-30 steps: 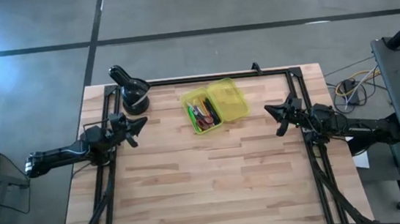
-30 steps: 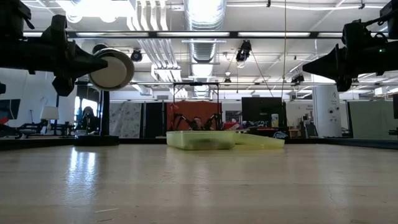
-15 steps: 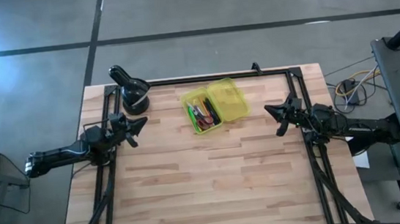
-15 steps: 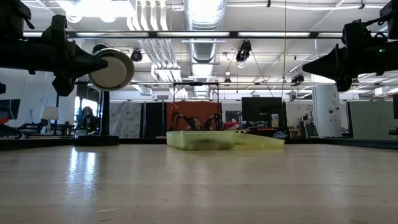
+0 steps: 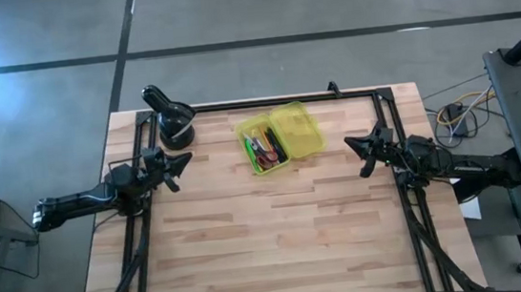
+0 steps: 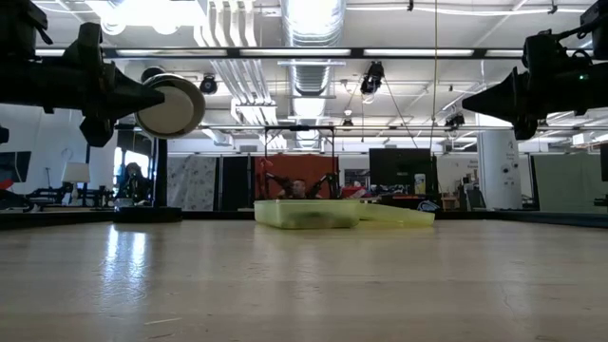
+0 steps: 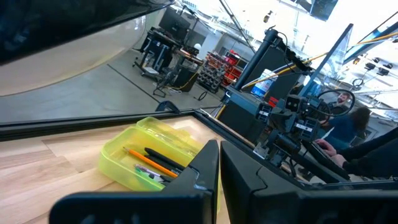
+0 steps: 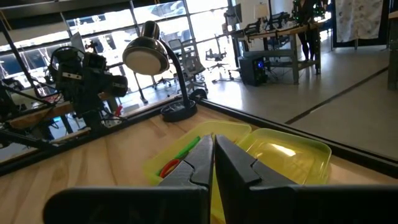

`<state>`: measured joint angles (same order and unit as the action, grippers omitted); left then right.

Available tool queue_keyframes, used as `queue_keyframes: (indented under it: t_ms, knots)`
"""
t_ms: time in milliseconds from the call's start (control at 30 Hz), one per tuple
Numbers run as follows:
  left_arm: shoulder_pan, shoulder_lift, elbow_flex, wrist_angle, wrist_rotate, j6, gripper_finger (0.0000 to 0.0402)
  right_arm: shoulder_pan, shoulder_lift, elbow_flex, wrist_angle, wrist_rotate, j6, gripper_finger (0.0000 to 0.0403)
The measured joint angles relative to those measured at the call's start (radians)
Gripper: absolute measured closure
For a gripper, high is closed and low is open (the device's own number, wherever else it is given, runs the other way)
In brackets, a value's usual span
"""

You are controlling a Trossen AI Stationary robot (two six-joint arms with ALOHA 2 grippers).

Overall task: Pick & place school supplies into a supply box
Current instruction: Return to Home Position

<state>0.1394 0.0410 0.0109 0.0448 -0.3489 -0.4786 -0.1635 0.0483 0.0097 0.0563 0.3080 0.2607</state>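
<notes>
wooden desk up front. parked over its side edges, left hand and right hand, both clenched on nothing, pointing inward, probably to leave the middle free. farther back, open yellow box, pens and pencils gathered in one half, likely all packed; just beside it, black lamp.

Both arms are held stretched out level, pointed inward at each other, well apart; left gripper and right gripper are seen with fingers pressed together.
</notes>
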Motion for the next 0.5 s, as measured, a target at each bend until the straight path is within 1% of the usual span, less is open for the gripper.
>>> queue_keyframes:
  t_ms: [500]
  knots:
    - [0.000,0.000,0.001,0.006,0.000,0.000,0.0402,0.000,0.000,0.000,0.000,0.000,0.000,0.0394]
